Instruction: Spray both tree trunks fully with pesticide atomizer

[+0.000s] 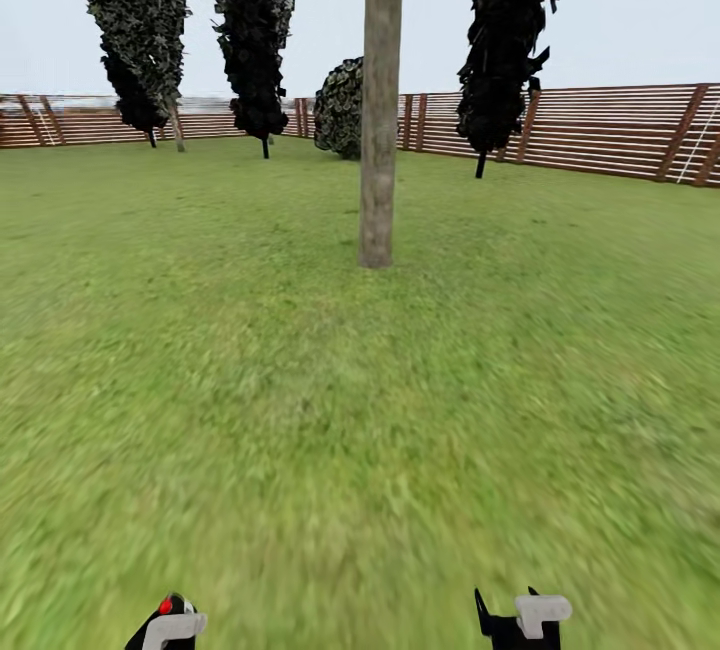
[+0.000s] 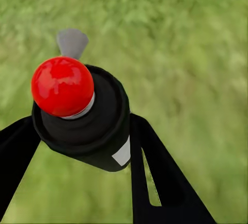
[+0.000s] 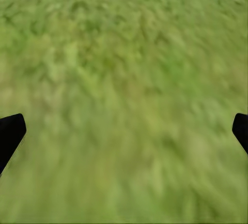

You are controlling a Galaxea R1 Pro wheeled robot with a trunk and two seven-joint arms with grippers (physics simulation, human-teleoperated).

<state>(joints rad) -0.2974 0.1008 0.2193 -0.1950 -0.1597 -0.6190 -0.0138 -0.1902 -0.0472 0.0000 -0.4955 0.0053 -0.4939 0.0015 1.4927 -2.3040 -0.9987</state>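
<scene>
Pesticide atomizer: clamped between left end effector fingers, red top showing, above grass. Right end effector: spread wide, empty. Tree trunk: well ahead, centre lawn, fence behind.

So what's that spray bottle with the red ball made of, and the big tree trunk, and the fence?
The pesticide atomizer in the left tool looks like matte black plastic, with a glossy red ball on top. The tree trunk looks like rough, mottled grey-brown bark. The fence seems to be brown wooden slats.
</scene>
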